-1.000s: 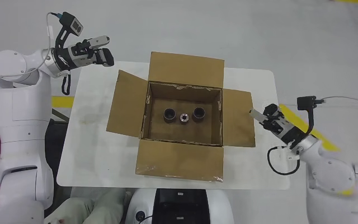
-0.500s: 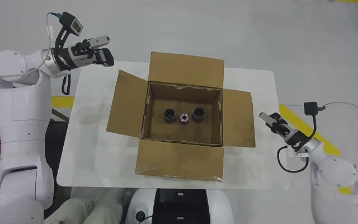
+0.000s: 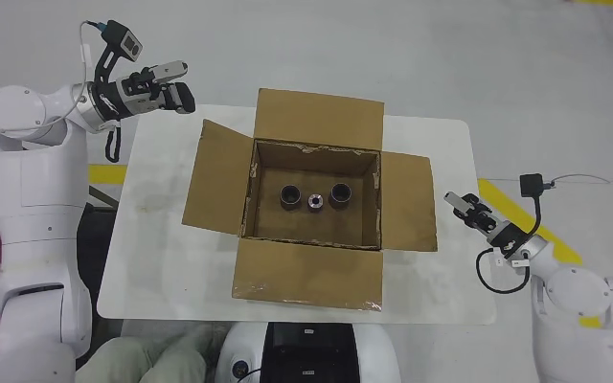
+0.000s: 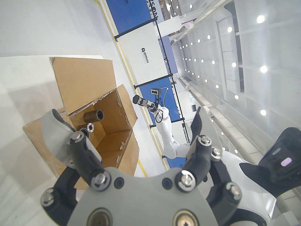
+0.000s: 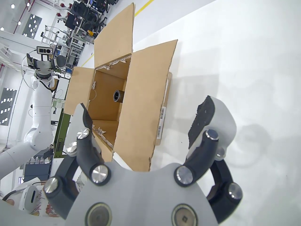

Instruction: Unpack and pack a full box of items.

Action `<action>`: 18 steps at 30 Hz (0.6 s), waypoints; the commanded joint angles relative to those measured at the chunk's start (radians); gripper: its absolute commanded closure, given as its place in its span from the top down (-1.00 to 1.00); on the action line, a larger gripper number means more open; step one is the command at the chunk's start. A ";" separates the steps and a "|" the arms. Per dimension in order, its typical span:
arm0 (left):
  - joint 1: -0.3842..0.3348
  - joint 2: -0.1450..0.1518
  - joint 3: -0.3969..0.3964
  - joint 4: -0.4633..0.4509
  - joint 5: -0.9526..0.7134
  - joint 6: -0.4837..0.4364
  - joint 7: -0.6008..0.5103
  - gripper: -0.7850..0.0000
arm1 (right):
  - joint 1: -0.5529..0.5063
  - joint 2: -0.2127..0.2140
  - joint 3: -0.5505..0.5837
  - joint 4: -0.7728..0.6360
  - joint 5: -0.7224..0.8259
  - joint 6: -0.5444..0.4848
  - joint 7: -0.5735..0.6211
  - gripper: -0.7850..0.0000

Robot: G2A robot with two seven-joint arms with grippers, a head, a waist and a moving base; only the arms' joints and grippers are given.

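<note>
Cardboard box (image 3: 316, 117) sits open at the middle of the bench (image 3: 163, 249) with all four flaps folded outward. The far flap reaches toward the far edge, the near flap lies close to the near edge, and the side flaps spread toward the left and right edges. The torn rims of the walls show rough paper along the top.

Three items stand in a row on the box floor, nearer the far wall than the near one. The left dark cylinder (image 3: 290, 197) and the right dark cylinder (image 3: 340, 194) stand on end with their bores facing up. A small silver ring (image 3: 315, 201) lies between them, just beside each; whether it touches either one cannot be told.

The left gripper (image 3: 180, 84) hangs in the air just beyond the far left corner of the bench, well apart from the box. Its fingers are spread wide and nothing is between them.

The right gripper (image 3: 458, 201) hovers over the right edge of the bench, pointing toward the box, near the outer edge of the right flap but apart from it. Its fingers are also spread wide and hold nothing, and its dark pads (image 5: 201, 118) are ragged along their edges.
</note>
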 commanded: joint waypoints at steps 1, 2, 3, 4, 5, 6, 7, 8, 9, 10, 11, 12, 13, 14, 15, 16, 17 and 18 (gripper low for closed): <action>0.000 0.000 0.000 0.000 0.000 0.000 0.000 1.00 | 0.000 0.000 0.000 0.000 0.000 0.000 0.000 1.00; 0.000 0.000 0.000 0.000 0.000 0.000 0.000 1.00 | 0.000 0.000 0.000 0.000 0.000 0.000 0.000 1.00; 0.000 0.000 0.000 0.000 0.000 0.000 0.000 1.00 | 0.000 0.000 0.000 0.000 0.000 0.000 0.000 1.00; 0.000 0.000 0.000 0.000 0.000 0.000 0.000 1.00 | 0.000 0.000 0.000 0.000 0.000 0.000 0.000 1.00; 0.000 0.000 0.000 0.000 0.000 0.000 0.000 1.00 | 0.000 0.000 0.000 0.000 0.000 0.000 0.000 1.00; 0.000 0.000 0.000 0.000 0.000 0.000 0.000 1.00 | 0.000 0.000 0.000 0.000 0.000 0.000 0.000 1.00; 0.000 0.000 0.000 0.000 0.000 0.000 0.000 1.00 | 0.000 0.000 0.000 0.000 0.000 0.000 0.000 1.00; 0.000 0.000 0.000 0.000 0.000 0.000 0.000 1.00 | 0.000 0.000 0.000 0.000 0.000 0.000 0.000 1.00; 0.000 0.000 0.000 0.000 0.000 0.000 0.000 1.00 | 0.000 0.000 0.000 0.000 0.000 0.000 0.000 1.00; 0.000 0.000 0.000 0.000 0.000 0.000 0.000 1.00 | 0.000 0.000 0.000 0.000 0.000 0.000 0.000 1.00; 0.000 0.000 0.000 0.000 0.000 0.000 0.000 1.00 | 0.000 0.000 0.000 0.000 0.000 0.000 0.000 1.00; 0.000 0.000 0.000 0.000 0.000 0.000 0.000 1.00 | 0.000 0.000 0.000 0.000 0.000 0.000 0.000 1.00; 0.000 0.000 0.000 0.000 0.000 0.000 0.000 1.00 | 0.000 0.000 0.000 0.000 0.000 0.000 0.000 1.00; 0.000 0.000 0.000 0.000 0.000 0.000 0.000 1.00 | 0.000 0.000 0.000 0.000 0.000 0.000 0.000 1.00; 0.000 0.000 0.000 0.000 0.000 0.000 0.000 1.00 | 0.000 0.000 0.000 0.000 0.000 0.000 0.000 1.00; 0.000 0.000 0.000 0.000 0.000 0.000 0.000 1.00 | 0.000 0.000 0.000 0.000 0.000 0.000 0.000 1.00; 0.005 0.000 0.000 0.003 0.005 -0.001 0.008 1.00 | 0.000 0.000 0.000 0.000 0.000 0.000 0.000 1.00; 0.013 0.001 0.001 0.002 0.015 -0.006 0.025 1.00 | 0.000 0.000 0.000 0.000 0.000 0.000 0.000 1.00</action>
